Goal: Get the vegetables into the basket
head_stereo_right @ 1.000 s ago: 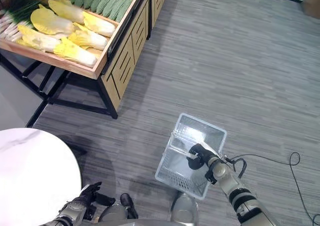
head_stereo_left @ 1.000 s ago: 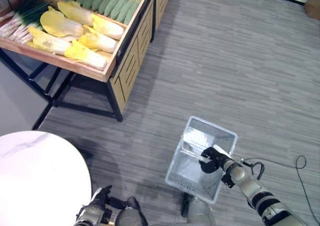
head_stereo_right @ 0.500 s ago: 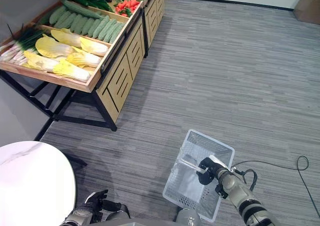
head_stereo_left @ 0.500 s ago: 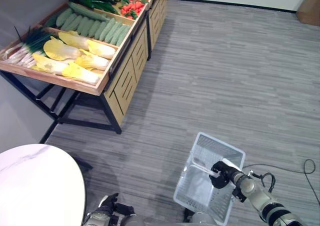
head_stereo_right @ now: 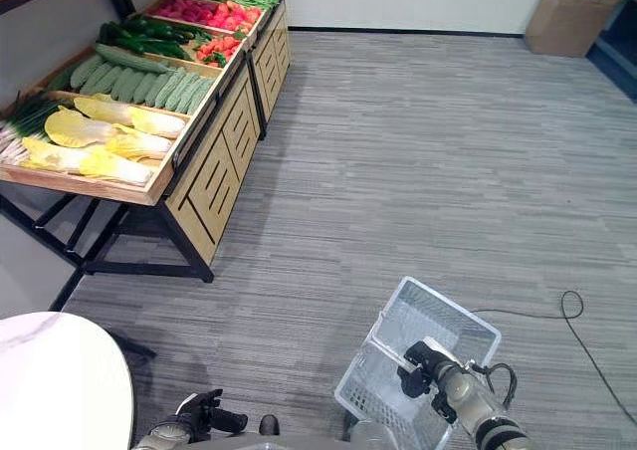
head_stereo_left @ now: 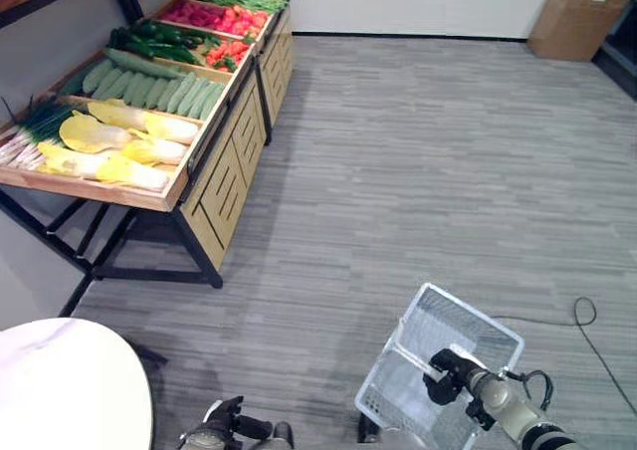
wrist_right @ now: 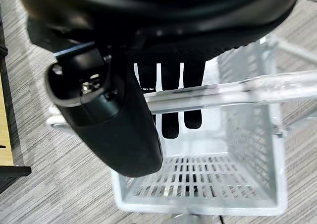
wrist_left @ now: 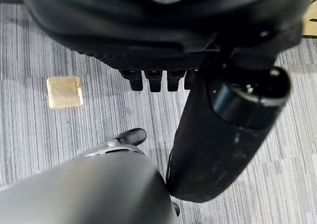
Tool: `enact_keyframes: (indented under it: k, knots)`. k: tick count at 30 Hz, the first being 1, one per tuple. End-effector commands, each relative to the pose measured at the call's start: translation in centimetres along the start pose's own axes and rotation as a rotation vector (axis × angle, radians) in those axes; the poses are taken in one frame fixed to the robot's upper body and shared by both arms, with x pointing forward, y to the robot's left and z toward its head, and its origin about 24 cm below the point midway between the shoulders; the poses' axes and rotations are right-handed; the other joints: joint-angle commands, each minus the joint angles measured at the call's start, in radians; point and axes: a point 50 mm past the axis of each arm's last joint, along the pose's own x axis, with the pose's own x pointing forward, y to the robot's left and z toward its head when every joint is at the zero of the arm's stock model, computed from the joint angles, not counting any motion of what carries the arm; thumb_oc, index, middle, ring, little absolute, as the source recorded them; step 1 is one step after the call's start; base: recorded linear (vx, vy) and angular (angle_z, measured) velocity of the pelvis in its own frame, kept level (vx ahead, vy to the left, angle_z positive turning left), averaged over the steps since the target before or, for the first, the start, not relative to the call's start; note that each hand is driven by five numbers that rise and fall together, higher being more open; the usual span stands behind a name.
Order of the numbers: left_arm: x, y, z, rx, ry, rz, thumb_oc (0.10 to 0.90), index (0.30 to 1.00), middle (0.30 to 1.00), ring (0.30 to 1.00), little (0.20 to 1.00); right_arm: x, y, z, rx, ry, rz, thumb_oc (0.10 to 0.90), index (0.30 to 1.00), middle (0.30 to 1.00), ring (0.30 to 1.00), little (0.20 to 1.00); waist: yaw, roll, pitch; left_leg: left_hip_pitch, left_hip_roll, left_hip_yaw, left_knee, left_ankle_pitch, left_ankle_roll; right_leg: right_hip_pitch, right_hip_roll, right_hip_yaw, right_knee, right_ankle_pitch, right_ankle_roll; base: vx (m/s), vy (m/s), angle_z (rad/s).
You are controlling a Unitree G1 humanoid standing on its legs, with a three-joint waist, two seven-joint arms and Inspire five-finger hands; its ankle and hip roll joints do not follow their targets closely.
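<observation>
Right hand (wrist_right: 173, 105) curled round the clear handle (wrist_right: 277, 87) of the white basket (head_stereo_left: 438, 370), carried low over the grey floor (head_stereo_left: 418, 171). Basket holding nothing visible. Vegetables (head_stereo_left: 119, 141) lying in the wooden display stand (head_stereo_left: 214, 186), well apart from the basket, far left. Left hand (head_stereo_left: 214, 435) low beside the white round table (head_stereo_left: 60, 385), fingers open, gripping nothing.

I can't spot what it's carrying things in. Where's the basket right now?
The basket hangs low on the robot's right, over the grey floor, its handle held by the right hand. The vegetable stand is far off to the left.
</observation>
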Motion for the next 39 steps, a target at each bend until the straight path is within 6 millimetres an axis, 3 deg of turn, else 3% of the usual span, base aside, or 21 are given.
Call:
enact_keyframes:
  k: [1,10,14,17,19,21,27,30,31,33,35,37,38,39]
  knots:
    - [0.0,1.8,-0.4,0.075,0.023,0.047,0.900,1.000,1.000,1.000,1.000,0.3,-3.1,5.8,0.017,-0.222,-0.091,0.400,0.300,0.300,0.300,0.300,0.023,-0.043,0.048,-0.032,0.019,-0.015,0.036,0.006,-0.041,0.120,-0.073,0.008,-0.009,-0.046,0.103,0.03,0.071,0.05]
    - [0.0,2.5,0.1,0.061,0.002,0.069,0.900,1.000,1.000,1.000,1.000,0.5,-2.8,5.4,0.029,-0.200,-0.084,0.400,0.300,0.300,0.300,0.300,0.031,-0.061,0.054,-0.041,-0.040,0.007,0.039,-0.040,0.005,0.077,-0.139,0.042,0.034,-0.026,0.150,0.05,0.160,-0.10]
    - [0.0,3.0,0.4,0.052,-0.003,0.082,0.900,1.000,1.000,1.000,1.000,0.7,-2.7,5.2,0.027,-0.189,-0.082,0.400,0.300,0.300,0.300,0.300,0.037,-0.066,0.073,-0.036,-0.061,0.021,0.060,-0.070,0.034,0.035,-0.169,0.055,0.141,-0.032,0.167,0.04,0.160,-0.14]
    - [-0.1,3.2,0.3,0.047,-0.001,0.084,0.900,1.000,1.000,1.000,1.000,0.7,-2.8,5.2,0.005,-0.184,-0.084,0.400,0.300,0.300,0.300,0.300,0.044,-0.066,0.084,-0.026,-0.071,0.026,0.063,-0.082,0.050,-0.004,-0.193,0.052,0.237,-0.001,0.173,0.05,0.136,-0.22]
    - [-0.1,3.4,0.0,0.033,0.008,0.090,0.900,1.000,1.000,1.000,1.000,0.7,-2.8,5.2,0.001,-0.185,-0.083,0.400,0.300,0.300,0.300,0.300,0.043,-0.061,0.107,0.009,-0.076,0.036,0.060,-0.098,0.065,-0.056,-0.214,0.038,0.348,0.058,0.171,0.18,0.154,-0.16]
    - [-0.1,3.5,-0.2,0.031,0.016,0.090,0.900,1.000,1.000,1.000,1.000,0.7,-2.6,5.1,0.004,-0.184,-0.075,0.400,0.300,0.300,0.300,0.300,0.038,-0.067,0.110,0.033,-0.080,0.034,0.045,-0.107,0.061,-0.087,-0.210,0.027,0.311,0.068,0.167,0.20,0.027,-0.26]
    - [-0.1,3.9,0.5,0.042,0.006,0.104,0.900,1.000,1.000,1.000,1.000,0.5,-2.7,5.6,0.028,-0.215,-0.081,0.400,0.300,0.300,0.300,0.300,-0.010,-0.087,0.135,0.075,-0.085,-0.017,0.029,-0.132,0.031,-0.188,-0.140,0.029,0.040,0.135,0.180,0.18,-0.056,0.18]
    - [0.0,3.9,0.6,0.046,0.004,0.104,0.900,1.000,1.000,1.000,1.000,0.4,-2.7,5.7,0.025,-0.224,-0.080,0.400,0.300,0.300,0.300,0.300,-0.023,-0.090,0.136,0.108,-0.077,-0.033,0.028,-0.157,0.016,-0.210,-0.126,-0.009,-0.010,0.160,0.185,0.35,-0.136,0.43]
    - [0.0,3.6,0.5,0.057,0.010,0.097,0.900,1.000,1.000,1.000,1.000,0.3,-2.5,5.2,0.022,-0.217,-0.076,0.400,0.300,0.300,0.300,0.300,-0.035,-0.090,0.123,0.139,-0.067,-0.059,0.030,-0.185,0.006,-0.202,-0.115,-0.018,-0.001,0.153,0.167,0.59,-0.407,0.66]
    - [0.2,2.8,1.7,0.090,-0.015,0.074,0.900,1.000,1.000,1.000,1.000,0.1,-3.1,4.6,0.032,-0.208,-0.083,0.400,0.300,0.300,0.300,0.300,-0.068,-0.054,0.106,0.105,0.001,-0.095,0.149,-0.139,-0.058,-0.173,-0.060,-0.031,0.045,0.086,0.104,0.57,-0.464,0.90]
    - [0.2,2.8,2.3,0.097,-0.026,0.075,0.900,1.000,1.000,1.000,1.000,0.0,-3.2,4.4,0.036,-0.202,-0.087,0.400,0.300,0.300,0.300,0.300,-0.073,-0.045,0.107,0.074,0.025,-0.103,0.217,-0.070,-0.095,-0.157,-0.042,-0.044,0.050,0.058,0.077,0.26,-0.243,1.29]
    - [0.2,2.9,2.3,0.083,-0.026,0.079,0.900,1.000,1.000,1.000,1.000,0.0,-3.2,4.3,0.040,-0.196,-0.090,0.400,0.300,0.300,0.300,0.300,-0.071,-0.045,0.116,0.029,0.040,-0.120,0.317,-0.001,-0.119,-0.131,-0.021,-0.051,0.048,0.027,0.050,0.24,-0.267,0.14]
    - [0.2,3.0,2.6,0.067,-0.032,0.088,0.900,1.000,1.000,1.000,1.000,0.0,-3.5,4.0,0.041,-0.192,-0.101,0.400,0.300,0.300,0.300,0.300,-0.054,-0.051,0.144,-0.046,0.045,-0.137,0.479,0.075,-0.135,-0.088,-0.003,-0.049,0.045,-0.004,0.019,0.22,-0.306,-0.19]
    - [0.2,3.1,2.8,0.056,-0.036,0.094,0.900,1.000,1.000,1.000,1.000,0.0,-3.6,3.9,0.042,-0.187,-0.102,0.400,0.300,0.300,0.300,0.300,-0.051,-0.064,0.152,-0.075,0.032,-0.143,0.521,0.099,-0.131,-0.080,-0.010,-0.051,0.046,-0.015,0.009,0.22,-0.308,0.09]
